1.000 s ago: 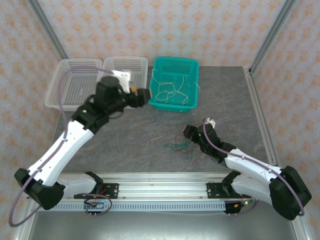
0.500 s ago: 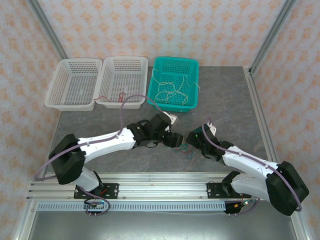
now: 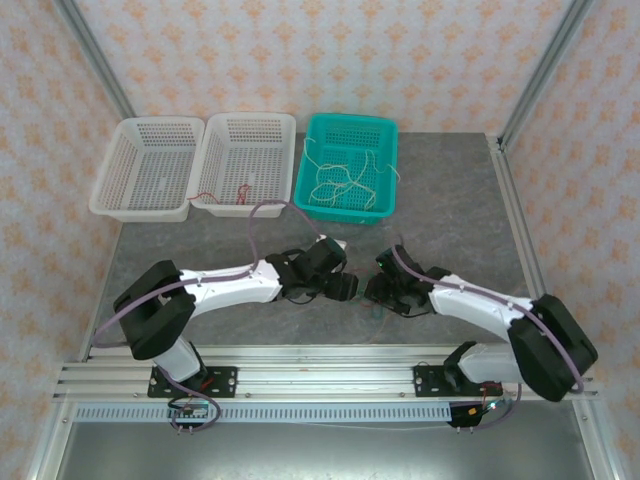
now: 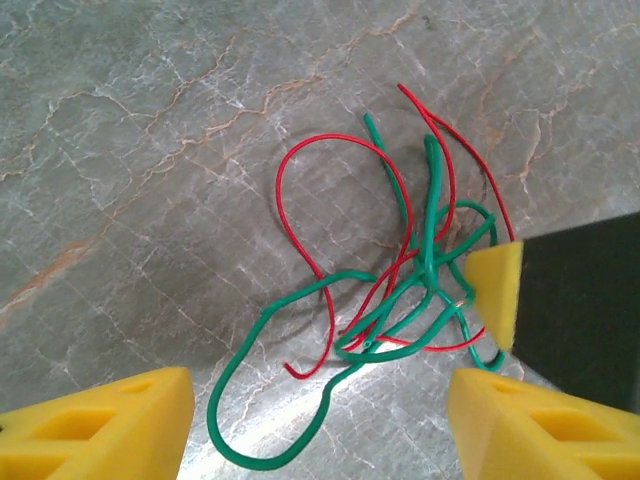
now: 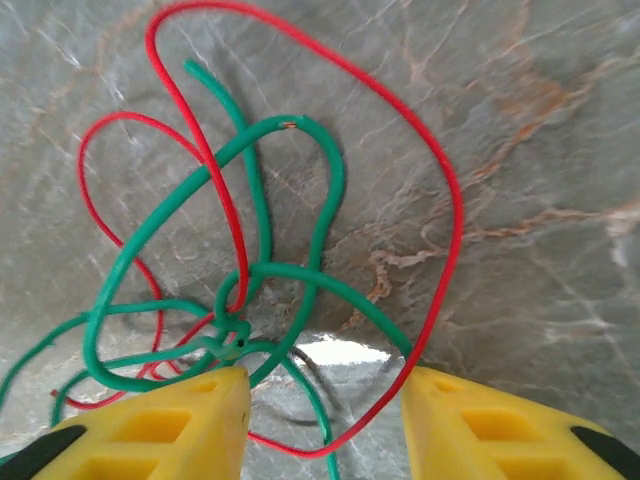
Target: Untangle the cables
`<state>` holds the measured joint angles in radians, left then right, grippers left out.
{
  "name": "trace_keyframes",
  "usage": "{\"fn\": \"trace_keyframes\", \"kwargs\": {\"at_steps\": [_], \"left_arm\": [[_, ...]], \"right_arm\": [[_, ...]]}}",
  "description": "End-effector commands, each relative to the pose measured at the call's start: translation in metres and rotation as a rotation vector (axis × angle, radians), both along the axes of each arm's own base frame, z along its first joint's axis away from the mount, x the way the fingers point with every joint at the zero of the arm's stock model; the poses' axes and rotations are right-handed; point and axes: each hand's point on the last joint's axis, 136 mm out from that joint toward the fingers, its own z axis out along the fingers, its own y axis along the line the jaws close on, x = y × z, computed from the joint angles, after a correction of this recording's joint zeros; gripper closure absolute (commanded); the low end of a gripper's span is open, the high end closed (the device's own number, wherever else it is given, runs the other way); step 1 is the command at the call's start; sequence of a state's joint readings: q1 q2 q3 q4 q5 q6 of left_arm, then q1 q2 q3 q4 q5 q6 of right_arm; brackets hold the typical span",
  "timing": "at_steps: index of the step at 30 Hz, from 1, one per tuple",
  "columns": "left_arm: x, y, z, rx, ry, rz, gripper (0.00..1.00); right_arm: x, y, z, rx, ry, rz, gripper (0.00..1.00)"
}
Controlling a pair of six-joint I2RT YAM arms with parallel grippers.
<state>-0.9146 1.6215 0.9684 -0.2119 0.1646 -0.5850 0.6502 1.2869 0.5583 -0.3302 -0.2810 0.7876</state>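
Note:
A tangle of red and green cables point(image 3: 364, 296) lies on the grey table point(image 3: 200, 250) between my two grippers. My left gripper point(image 3: 346, 288) is low at the tangle's left side. In the left wrist view that gripper point(image 4: 320, 432) is open, and a green cable loop point(image 4: 240, 362) and a red cable point(image 4: 290, 170) lie between and ahead of its yellow fingers point(image 4: 100, 425). My right gripper point(image 3: 379, 291) faces it from the right. In the right wrist view this gripper point(image 5: 325, 428) is open, with a red cable point(image 5: 455, 210) and green cable point(image 5: 330, 190) strands passing between its fingers; the knot point(image 5: 230, 330) sits by the left finger.
A teal basket point(image 3: 388, 150) at the back holds cream-white cables point(image 3: 340, 182). Two white baskets stand left of it; the middle one point(image 3: 250, 125) has red wires point(image 3: 243, 190) at its front edge, the left one point(image 3: 150, 130) looks bare. The right gripper's fingertip point(image 4: 500, 290) touches the tangle in the left wrist view.
My left arm swung from the baskets down to the tangle's left side. The right gripper moved down onto the tangle and its jaws narrowed.

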Motion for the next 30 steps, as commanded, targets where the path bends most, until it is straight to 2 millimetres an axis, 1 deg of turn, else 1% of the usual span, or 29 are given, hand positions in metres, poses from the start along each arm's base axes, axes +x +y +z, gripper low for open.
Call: {"fn": "trace_keyframes", "kwargs": {"at_steps": [1,2,4,5,6,7,9,14,16,19,22,25,28,30], "left_arm": [[0.007,0.011,-0.009,0.033,-0.006,0.070,0.33],[0.007,0.012,-0.009,0.027,0.005,0.086,0.35],[0.009,0.015,-0.012,0.010,0.042,0.126,0.39],[0.010,0.017,-0.015,0.001,0.065,0.155,0.43],[0.012,0.019,-0.017,-0.019,0.087,0.182,0.47],[0.013,0.019,-0.019,-0.039,0.103,0.199,0.49],[0.018,0.019,-0.019,-0.088,0.117,0.227,0.51],[0.028,0.018,-0.016,-0.105,0.117,0.243,0.54],[0.030,0.022,-0.017,-0.083,0.123,0.250,0.56],[0.033,0.034,-0.019,-0.059,0.120,0.280,0.58],[0.035,0.047,-0.015,-0.039,0.095,0.298,0.59],[0.035,0.059,-0.009,0.008,0.062,0.301,0.60],[0.035,0.064,-0.005,0.024,0.046,0.301,0.60],[0.034,0.065,-0.005,0.025,0.048,0.300,0.60]], "right_arm": [[-0.006,-0.003,-0.008,-0.062,0.062,0.037,0.56],[-0.006,-0.004,-0.010,-0.073,0.062,0.039,0.57],[-0.006,-0.008,-0.015,-0.090,0.052,0.035,0.64],[-0.006,-0.012,-0.018,-0.106,0.046,0.034,0.74],[-0.007,-0.016,-0.020,-0.130,0.044,0.033,0.83],[-0.008,-0.020,-0.021,-0.152,0.048,0.037,0.89],[-0.011,-0.024,-0.023,-0.174,0.055,0.057,0.93],[-0.009,-0.014,-0.022,-0.153,0.056,0.115,0.99],[-0.007,-0.010,-0.021,-0.147,0.056,0.139,1.00],[-0.005,-0.005,-0.017,-0.128,0.041,0.163,1.00],[0.001,0.007,-0.001,-0.061,-0.026,0.194,1.00],[0.012,0.015,0.023,0.011,-0.142,0.185,1.00],[0.020,0.009,0.036,0.026,-0.229,0.134,1.00],[0.021,0.003,0.038,0.016,-0.258,0.110,1.00]]}}
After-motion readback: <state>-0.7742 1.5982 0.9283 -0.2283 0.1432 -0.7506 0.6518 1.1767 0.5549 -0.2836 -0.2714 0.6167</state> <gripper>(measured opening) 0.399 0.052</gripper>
